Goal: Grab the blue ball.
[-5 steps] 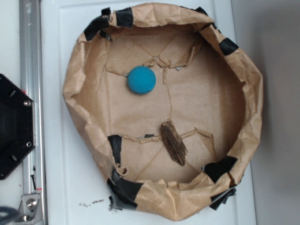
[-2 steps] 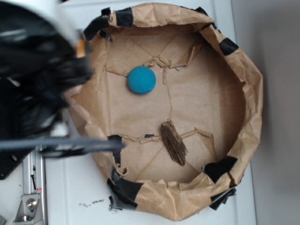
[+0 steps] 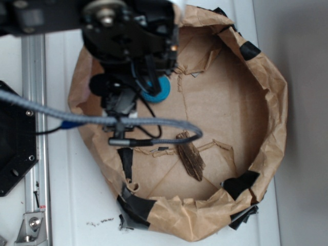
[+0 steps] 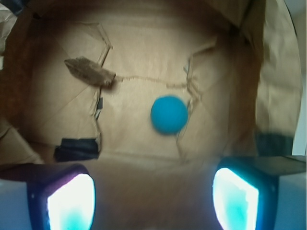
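The blue ball (image 3: 159,91) lies on the floor of the brown paper bowl (image 3: 266,102), mostly hidden under my arm in the exterior view. In the wrist view the blue ball (image 4: 169,114) shows whole, ahead of and between my fingers. My gripper (image 4: 153,201) is open and empty, held above the bowl's left part, with its glowing pads (image 4: 72,203) wide apart. In the exterior view the arm's black body (image 3: 128,41) covers the bowl's upper left; the fingertips are hidden there.
A brown wood chip (image 3: 190,156) lies on the bowl's floor, also in the wrist view (image 4: 89,72). Black tape patches (image 3: 240,183) hold the bowl's raised crumpled rim. A metal rail (image 3: 33,61) and a black plate (image 3: 15,138) stand at the left. A grey cable (image 3: 154,124) crosses the bowl.
My arm has swung in from the left and now hangs over the bowl's upper left, covering most of the ball. Ball and wood chip have not moved.
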Available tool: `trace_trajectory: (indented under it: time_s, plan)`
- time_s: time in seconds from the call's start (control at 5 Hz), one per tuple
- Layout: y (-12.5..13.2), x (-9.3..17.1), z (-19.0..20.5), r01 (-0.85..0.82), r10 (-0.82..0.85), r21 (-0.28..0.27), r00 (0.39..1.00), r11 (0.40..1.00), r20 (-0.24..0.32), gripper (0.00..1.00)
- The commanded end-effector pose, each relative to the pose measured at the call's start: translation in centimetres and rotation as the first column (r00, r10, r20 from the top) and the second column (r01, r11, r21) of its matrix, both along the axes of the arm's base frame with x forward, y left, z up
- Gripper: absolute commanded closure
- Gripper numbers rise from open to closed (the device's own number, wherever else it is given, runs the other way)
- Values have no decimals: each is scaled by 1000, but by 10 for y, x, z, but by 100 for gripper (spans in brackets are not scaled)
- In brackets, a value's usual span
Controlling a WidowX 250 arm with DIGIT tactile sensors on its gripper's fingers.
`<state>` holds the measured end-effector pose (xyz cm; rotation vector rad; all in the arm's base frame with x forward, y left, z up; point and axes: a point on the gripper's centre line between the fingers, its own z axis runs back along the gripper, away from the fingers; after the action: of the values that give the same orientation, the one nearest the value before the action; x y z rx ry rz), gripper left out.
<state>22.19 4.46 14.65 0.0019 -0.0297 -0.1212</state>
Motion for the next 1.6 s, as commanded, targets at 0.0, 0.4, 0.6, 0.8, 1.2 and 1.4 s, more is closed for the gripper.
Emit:
trace_trajectory:
  time_s: [0.0,0.4,0.6,0.8,1.2,1.4]
  plan:
    - [-9,33,-10,133,-134,28,991,991,27,0]
    - [-19,46,-53,383,-382,55,924,922,-30,0]
    - [-19,33,-84,491,-488,31,870,870,-74,0]
    - [-16,20,-99,583,-581,4,812,813,-56,0]
    - [24,7,-108,496,-494,2,866,868,-80,100]
    - [26,6,-107,488,-485,11,870,873,-93,100]
